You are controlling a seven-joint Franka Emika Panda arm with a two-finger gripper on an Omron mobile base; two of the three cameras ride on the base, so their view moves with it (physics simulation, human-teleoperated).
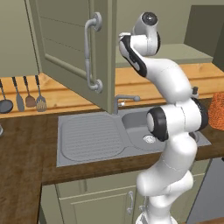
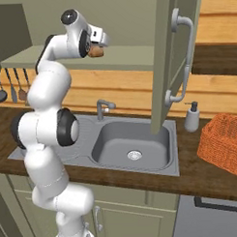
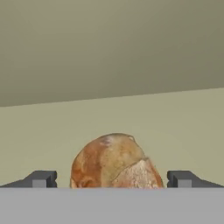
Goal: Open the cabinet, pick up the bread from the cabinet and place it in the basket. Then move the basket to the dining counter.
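The cabinet door (image 1: pixel 70 43) with its silver bar handle (image 1: pixel 89 52) stands swung open over the sink. On the cabinet shelf (image 2: pixel 123 57) lies the bread (image 3: pixel 113 162), a round brown crusty loaf (image 2: pixel 95 51). My gripper (image 3: pixel 112 179) is open at the loaf. One dark fingertip (image 3: pixel 41 178) is on each side of the loaf, apart from the crust. In the right base view the gripper (image 2: pixel 98 46) reaches into the cabinet at shelf height. The orange mesh basket (image 2: pixel 223 143) sits on the counter at the right (image 1: pixel 217 111). The dining counter is out of view.
A grey sink (image 2: pixel 131 144) with a faucet (image 2: pixel 103 109) lies below the arm in the dark wood counter. A white soap dispenser (image 2: pixel 192 117) stands beside the basket. Several utensils (image 1: pixel 26 94) hang on the wall at the left. The open door hangs close to my arm.
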